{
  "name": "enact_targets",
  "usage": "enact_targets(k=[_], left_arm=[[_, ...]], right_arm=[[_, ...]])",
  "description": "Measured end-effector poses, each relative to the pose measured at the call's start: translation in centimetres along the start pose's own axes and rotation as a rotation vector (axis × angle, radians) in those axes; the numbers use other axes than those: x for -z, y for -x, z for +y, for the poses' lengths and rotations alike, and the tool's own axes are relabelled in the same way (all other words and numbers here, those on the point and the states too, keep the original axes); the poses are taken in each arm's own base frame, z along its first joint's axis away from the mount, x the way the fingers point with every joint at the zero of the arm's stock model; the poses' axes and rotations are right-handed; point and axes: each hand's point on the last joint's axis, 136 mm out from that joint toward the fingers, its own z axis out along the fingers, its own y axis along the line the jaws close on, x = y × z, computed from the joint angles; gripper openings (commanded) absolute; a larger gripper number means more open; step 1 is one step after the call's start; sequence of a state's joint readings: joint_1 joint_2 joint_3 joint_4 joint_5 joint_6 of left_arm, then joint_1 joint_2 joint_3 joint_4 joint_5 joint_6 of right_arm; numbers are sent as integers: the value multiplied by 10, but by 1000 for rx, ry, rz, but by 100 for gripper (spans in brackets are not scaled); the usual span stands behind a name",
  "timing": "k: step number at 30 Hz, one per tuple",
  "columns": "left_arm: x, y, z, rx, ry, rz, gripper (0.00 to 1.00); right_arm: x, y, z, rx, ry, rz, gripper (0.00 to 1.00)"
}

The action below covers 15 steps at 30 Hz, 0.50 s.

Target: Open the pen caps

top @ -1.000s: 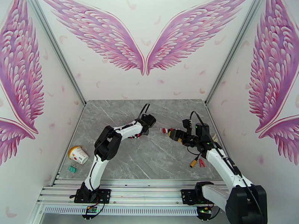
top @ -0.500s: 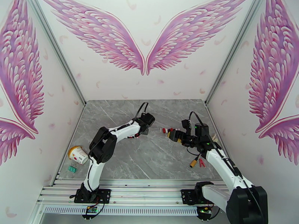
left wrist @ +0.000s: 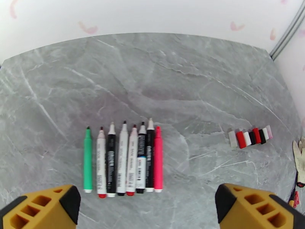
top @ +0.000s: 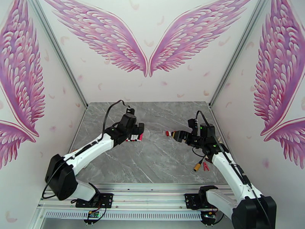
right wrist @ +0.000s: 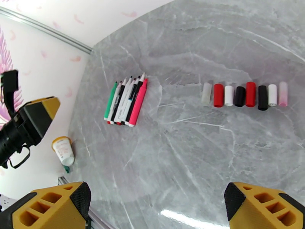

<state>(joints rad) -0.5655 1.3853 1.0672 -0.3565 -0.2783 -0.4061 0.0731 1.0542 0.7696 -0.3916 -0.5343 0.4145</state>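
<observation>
Pulled back leftward with left jaws newly spread, right jaws likewise wide and empty, by uncapped pens [left wrist: 122, 159] rowed on worktop [left wrist: 152, 73], caps [left wrist: 248, 138] lined up well apart to their right; could roll loose pens if swept low.

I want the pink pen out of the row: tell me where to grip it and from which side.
Take the pink pen at mid-barrel from above. It lies flat at the row's end, free on the side facing the caps, but the black pen lies close against its other side, so probably nudge it outward first.
</observation>
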Motion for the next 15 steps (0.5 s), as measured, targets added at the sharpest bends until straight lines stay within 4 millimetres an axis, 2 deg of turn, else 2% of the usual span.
enact_targets(k=[5,8,12,15], left_arm=[[9,-9,64,77,43,-46,99],[17,-21,93,115,69,-83,99],[29,-38,121,126,123,-152,99],[34,-44,138,123,174,-186,99]], right_arm=[[4,8,-15,2,-100,-48,99],[6,13,-26,-1,-162,-81,99],[10,23,-40,5,-245,-142,99],[13,28,-50,12,-296,-191,99]])
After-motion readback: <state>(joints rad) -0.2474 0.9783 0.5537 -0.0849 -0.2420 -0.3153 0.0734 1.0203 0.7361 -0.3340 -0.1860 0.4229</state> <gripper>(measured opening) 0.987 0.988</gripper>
